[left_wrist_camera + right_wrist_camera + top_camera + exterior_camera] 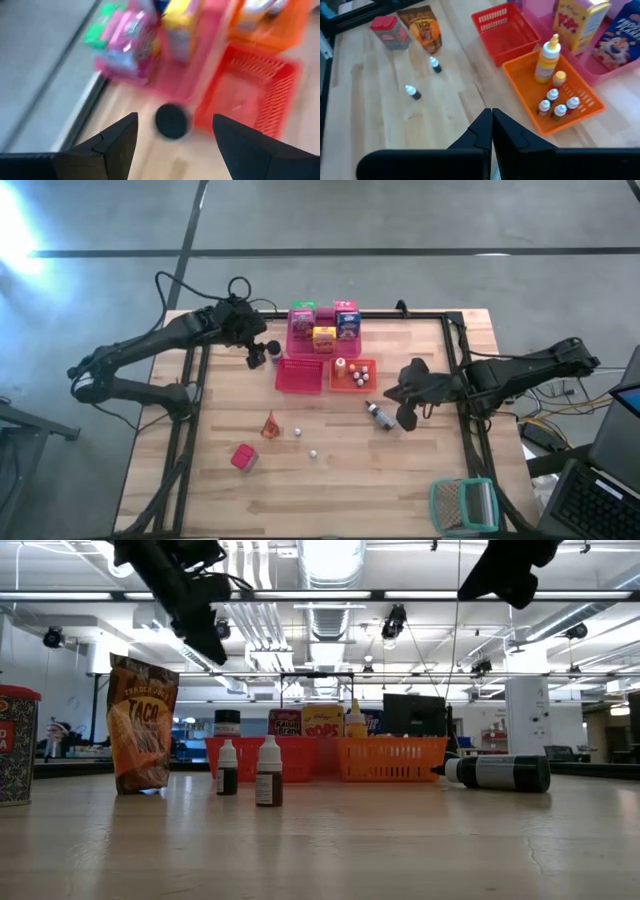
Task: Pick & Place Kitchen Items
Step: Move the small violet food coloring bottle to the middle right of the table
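My left gripper (258,348) (175,119) hangs open over a small dark-lidded jar (171,120) that stands on the wood beside the pink tray (300,345); its fingers are on either side of the jar, above it. My right gripper (405,402) (491,125) is shut, holds nothing, and hangs above the table to the right of the orange tray (368,385). A dark bottle (378,413) (495,773) lies on its side just left of it. Colourful cartons (322,323) stand in the pink tray. Small bottles (555,102) stand in the orange tray.
A red tray (300,375) sits between the jar and the orange tray. A taco bag (270,424), a red can (243,457) and two tiny bottles (297,432) (313,452) stand near the table's middle. A teal-framed mesh thing (463,505) lies at the near right corner.
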